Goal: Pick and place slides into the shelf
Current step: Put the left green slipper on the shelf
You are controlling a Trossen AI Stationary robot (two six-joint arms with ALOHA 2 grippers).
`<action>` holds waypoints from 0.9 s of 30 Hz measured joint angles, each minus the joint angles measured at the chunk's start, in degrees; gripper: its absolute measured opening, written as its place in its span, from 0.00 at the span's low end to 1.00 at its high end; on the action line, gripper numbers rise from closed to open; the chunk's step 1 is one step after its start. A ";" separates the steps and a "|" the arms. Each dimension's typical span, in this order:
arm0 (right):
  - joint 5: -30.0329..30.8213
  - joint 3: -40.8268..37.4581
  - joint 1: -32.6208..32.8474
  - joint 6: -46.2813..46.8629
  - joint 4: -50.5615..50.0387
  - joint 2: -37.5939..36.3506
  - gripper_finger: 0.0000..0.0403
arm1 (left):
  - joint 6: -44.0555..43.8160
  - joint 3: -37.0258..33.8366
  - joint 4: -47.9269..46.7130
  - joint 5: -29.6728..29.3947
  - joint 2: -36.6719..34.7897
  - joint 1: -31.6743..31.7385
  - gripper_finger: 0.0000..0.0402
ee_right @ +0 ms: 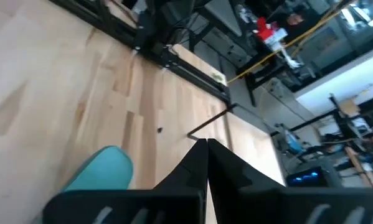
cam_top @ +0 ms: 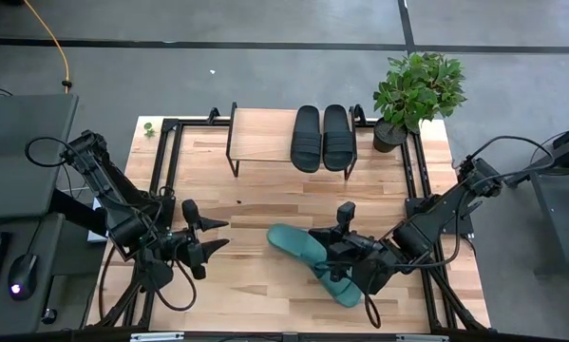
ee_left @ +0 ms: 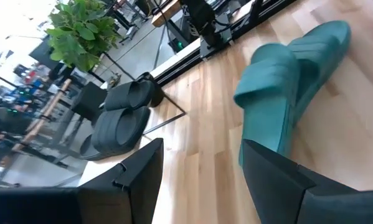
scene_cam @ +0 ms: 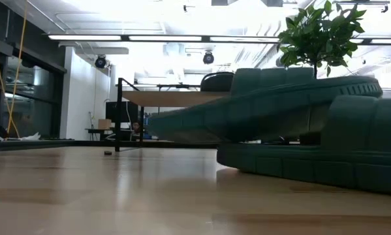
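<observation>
High view: two black slides [cam_top: 323,138] on the shelf [cam_top: 263,135], upper centre; two teal slides [cam_top: 308,255] overlapped on the table [cam_top: 256,204], lower centre. Likely light, flexible foam; best taken at the strap.
Left wrist view: left claw [ee_left: 198,174] half open, empty, left of teal pair.
Right wrist view: right claw [ee_right: 206,152] clenched above a teal slide, apparently holding nothing.

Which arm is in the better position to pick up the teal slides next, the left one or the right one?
The right arm, probably. Its gripper is directly over the teal slides, fingers shut. The left gripper is open but stands apart from them, off to the side.
</observation>
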 joint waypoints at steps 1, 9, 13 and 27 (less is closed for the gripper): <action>-0.65 0.00 0.00 0.38 -0.30 0.00 0.00 | -0.22 0.00 0.30 0.53 0.00 0.00 0.50; -4.52 0.00 0.02 5.91 -3.96 -0.07 0.00 | -1.69 -0.55 3.75 12.30 3.47 6.20 0.50; -4.54 0.00 0.02 5.89 -5.08 -0.09 0.00 | 1.46 -0.87 9.41 23.35 6.36 12.05 0.50; -12.89 0.00 -1.23 14.31 -9.02 -4.66 0.00 | 24.26 -0.87 17.98 25.25 18.47 16.83 0.50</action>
